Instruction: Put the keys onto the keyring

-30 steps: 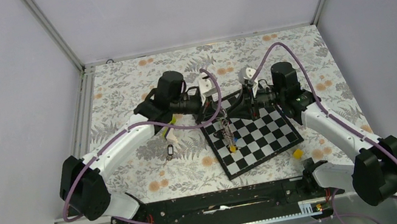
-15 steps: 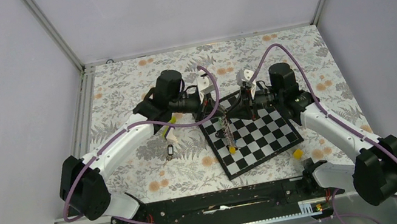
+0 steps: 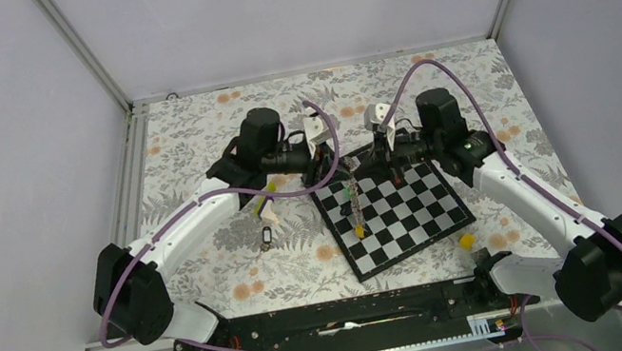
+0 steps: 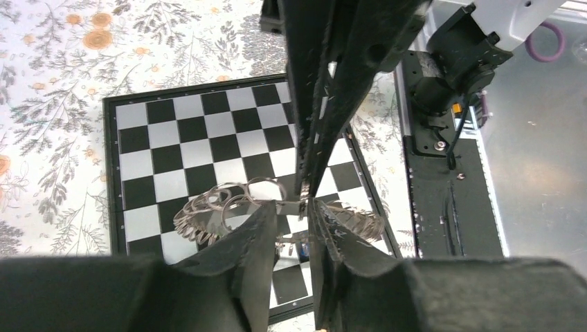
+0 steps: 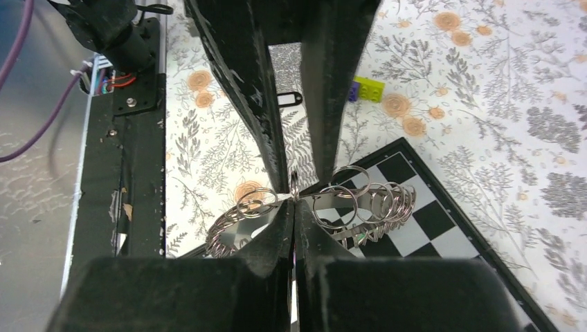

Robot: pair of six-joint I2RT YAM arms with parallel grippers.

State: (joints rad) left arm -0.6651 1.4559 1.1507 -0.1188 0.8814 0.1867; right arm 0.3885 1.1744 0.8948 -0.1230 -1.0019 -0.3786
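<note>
The keyring [image 3: 351,190] hangs on edge above the chessboard [image 3: 411,216], between both grippers. My right gripper [image 3: 365,166] is shut on its rim; the right wrist view shows the tips [image 5: 294,206] pinched on the grey ridged ring [image 5: 374,200]. My left gripper [image 3: 333,170] faces it from the other side, jaws a little apart around the rim [image 4: 292,206], not pressing it. A yellow key [image 3: 359,232] dangles below the ring, and a blue key [image 4: 303,250] shows behind my left fingers. A black key [image 3: 267,237] lies on the floral cloth, left of the board.
A lime-and-white wedge [image 3: 265,207] lies under the left arm. A small yellow block [image 3: 467,242] sits off the board's near right corner. A purple-and-lime block [image 5: 367,88] lies on the cloth. The arms' base rail [image 3: 341,315] runs along the near edge.
The right gripper has closed on the keyring and the left one has opened off it. Both wrists and the ring have barely moved.
</note>
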